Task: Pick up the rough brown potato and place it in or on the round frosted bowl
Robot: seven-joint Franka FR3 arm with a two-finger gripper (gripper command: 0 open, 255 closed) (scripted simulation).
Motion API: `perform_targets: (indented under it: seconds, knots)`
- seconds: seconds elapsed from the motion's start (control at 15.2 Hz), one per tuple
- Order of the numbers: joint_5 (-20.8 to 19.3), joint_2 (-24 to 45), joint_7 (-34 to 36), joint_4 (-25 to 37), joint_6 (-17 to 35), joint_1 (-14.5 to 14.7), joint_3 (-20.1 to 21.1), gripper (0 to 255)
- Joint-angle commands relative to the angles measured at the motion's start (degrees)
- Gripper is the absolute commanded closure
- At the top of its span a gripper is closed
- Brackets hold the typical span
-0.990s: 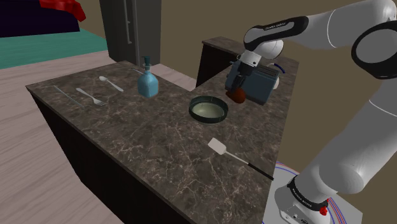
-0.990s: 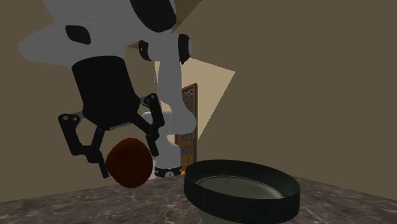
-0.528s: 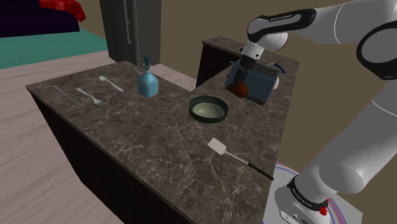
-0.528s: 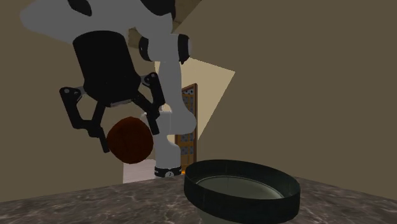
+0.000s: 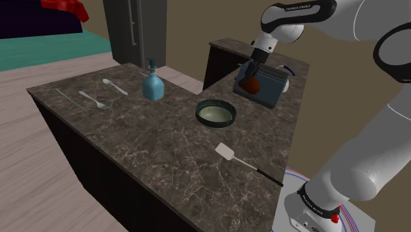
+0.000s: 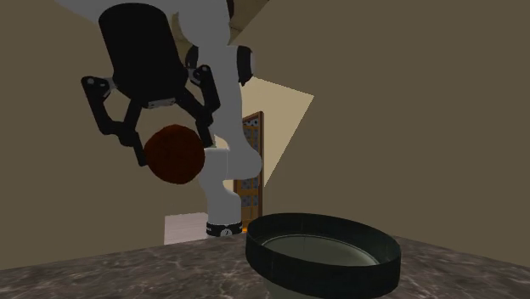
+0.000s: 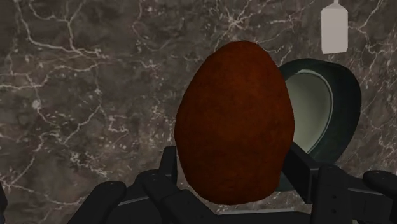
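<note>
One dark, veined counter [image 5: 151, 142], bearing the goods listed below.

Item, at the shoulder view's left: one fork [image 5: 96, 103] and one spoon [image 5: 114, 86], both lying flat, near each other but apart.

Item: one blue pump bottle [image 5: 153, 86], upright.

Item, mid-counter: one round bowl [image 5: 215, 122], dark wall, pale inside, nothing in it. In the second exterior view it stands low and close [image 6: 323, 265].

Item: one spatula [image 5: 238, 159], pale blade, dark handle, lying flat to the right of the bowl.

Item: one reddish-brown potato [image 5: 251, 86], off the counter and in the air, up and to the right of the bowl, in front of a blue box-shaped appliance [image 5: 271, 93].

Item: one black gripper [image 5: 249, 82], pointing down, jaws clenched on the potato's two sides. In the second exterior view the gripper [image 6: 174, 151] carries the potato [image 6: 174, 155] well above the counter, left of the bowl and clear of it. In the wrist view the potato [image 7: 235, 121] fills the gap of the gripper [image 7: 232, 188], with the bowl's rim [image 7: 348, 95] just beside it on the counter below.

Item, lower right: one stand [image 5: 316, 214].
</note>
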Motion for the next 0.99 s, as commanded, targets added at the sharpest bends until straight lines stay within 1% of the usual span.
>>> perform_targets:
  seconds: [0.0, 0.46, 0.92]
  knots:
    - [-0.2, -0.4, 0.4, 0.7, -1.1, 0.0, 0.0, 255]
    - [0.3, -3.8, 9.6, -3.4, 2.7, 4.9, 5.1, 255]
    - [1.5, -4.2, 19.2, -4.1, 6.2, 9.9, 10.5, 255]
